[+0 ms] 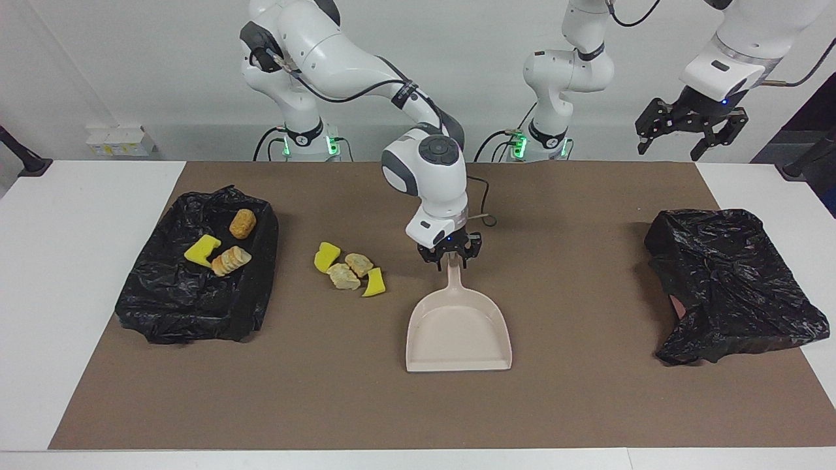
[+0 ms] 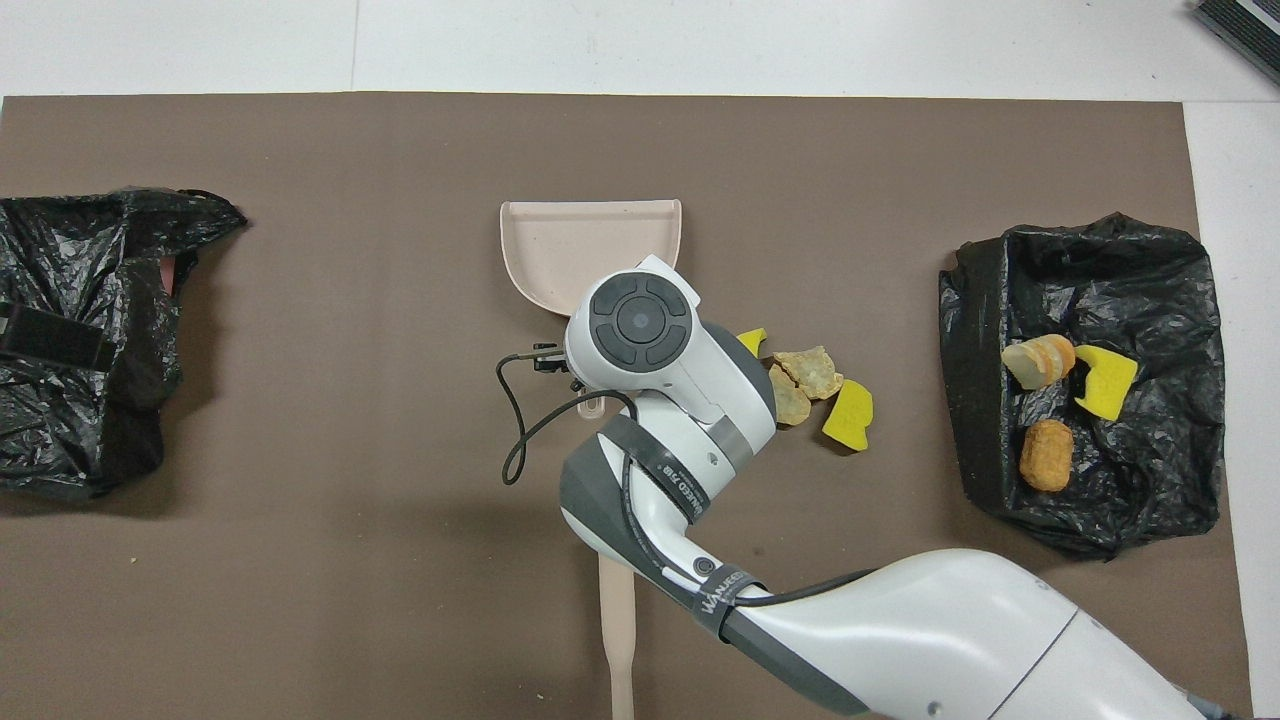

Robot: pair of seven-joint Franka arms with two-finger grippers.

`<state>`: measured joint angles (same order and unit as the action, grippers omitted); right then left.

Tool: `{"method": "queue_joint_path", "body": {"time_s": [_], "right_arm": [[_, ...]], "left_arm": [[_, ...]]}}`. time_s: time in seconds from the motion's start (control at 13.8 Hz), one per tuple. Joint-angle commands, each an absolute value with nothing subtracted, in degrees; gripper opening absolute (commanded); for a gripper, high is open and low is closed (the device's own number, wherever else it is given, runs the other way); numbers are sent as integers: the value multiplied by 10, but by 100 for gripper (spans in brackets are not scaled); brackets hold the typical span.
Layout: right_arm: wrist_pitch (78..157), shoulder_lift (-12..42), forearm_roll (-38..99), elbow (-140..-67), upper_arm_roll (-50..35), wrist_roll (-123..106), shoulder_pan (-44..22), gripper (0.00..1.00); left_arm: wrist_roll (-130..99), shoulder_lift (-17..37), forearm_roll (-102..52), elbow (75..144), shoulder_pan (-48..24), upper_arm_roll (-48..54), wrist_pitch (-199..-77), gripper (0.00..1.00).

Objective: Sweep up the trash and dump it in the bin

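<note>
Noting four bits of the trash (image 1: 349, 271), two yellow and two pale tan, clustered on the brown mat (image 1: 555, 405), with three more already lying in the black-lined bin (image 1: 150, 313) at the right arm's end. Recording the beige dustpan (image 1: 457, 336) resting flat just beside the loose cluster, toward the left arm's end, mouth pointing away from the robots and not at the bits.

Finding the right gripper (image 1: 450, 258) low over the tip of the pan's handle; seeing it letting go. Observing the left gripper (image 1: 692, 127) spread wide, empty, raised over the left arm's end and waiting above the second black bag (image 1: 731, 287).

Noting the brush (image 2: 617, 620) lying nearer to the robots than the pan.

Judging the placing step near complete. Recommending turning the mouth toward the cluster, keeping the lip pressed to the mat, and steadying the handle during sweeping.
</note>
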<state>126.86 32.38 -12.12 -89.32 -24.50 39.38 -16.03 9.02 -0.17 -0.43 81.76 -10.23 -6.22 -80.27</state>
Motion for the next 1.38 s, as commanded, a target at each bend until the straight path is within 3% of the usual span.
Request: {"method": "queue_joint_path", "body": {"time_s": [0.0,0.36,0.65,0.94,1.09,1.31], "right_arm": [[1269,309,-121,-905,-258,361,-140,100],[1156,217,-120,-917,-258,342,-131,100],[1064,129,-23,-966,-268,351,-134,100],[1084,27,61,-1116,-293,356,-139,100],[1120,-21,107,-1188,-309,354,-139,100],[1159,-31,126,-1239,-343,372,-141,100]], "left_arm": [[87,-13,0,830,-112,-64,-818,100],[86,-1,-1,832,-112,-45,-865,100],[-27,51,0,845,-109,38,-945,100],[-89,83,8,910,-104,114,-1051,100],[-156,125,34,911,-107,149,-1086,100],[-272,200,129,913,-102,226,-1157,100]]}}
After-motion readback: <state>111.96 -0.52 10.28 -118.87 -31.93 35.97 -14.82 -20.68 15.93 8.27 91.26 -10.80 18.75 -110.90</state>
